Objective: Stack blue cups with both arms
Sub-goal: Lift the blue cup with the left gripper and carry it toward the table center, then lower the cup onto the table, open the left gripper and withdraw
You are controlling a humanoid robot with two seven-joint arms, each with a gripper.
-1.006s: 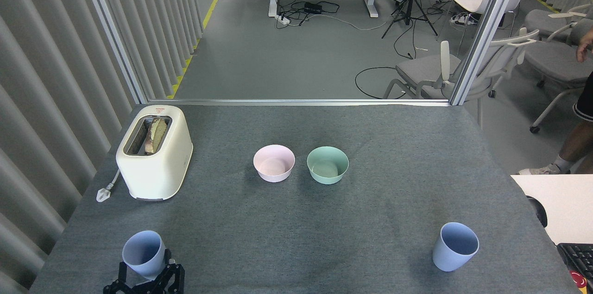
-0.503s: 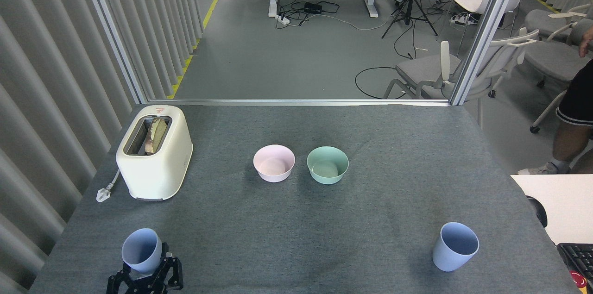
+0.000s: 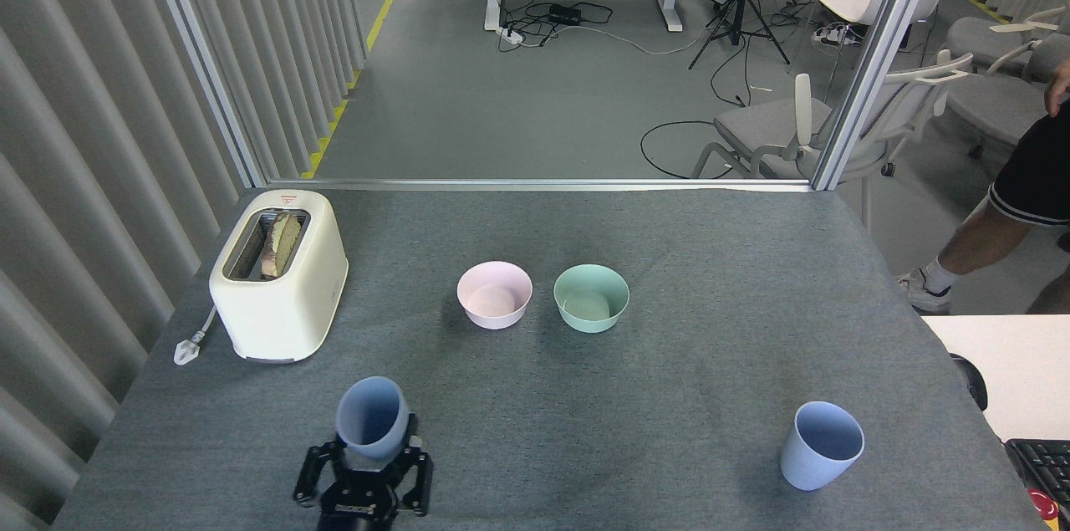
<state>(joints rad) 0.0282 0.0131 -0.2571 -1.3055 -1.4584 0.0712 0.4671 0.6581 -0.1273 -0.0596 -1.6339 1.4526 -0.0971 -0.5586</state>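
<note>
Gripping one blue cup near its base at lower centre-left, the left tool sits clamped around it, risking a tilt or slip before reaching the second blue cup standing lower right on the bench.

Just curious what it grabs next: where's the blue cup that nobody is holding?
In the head view, the free blue cup stands upright near the table's front right corner, alone, far right of the left gripper.

The grey felt table carries a toaster, pink bowl, green bowl and blue cup.
</note>
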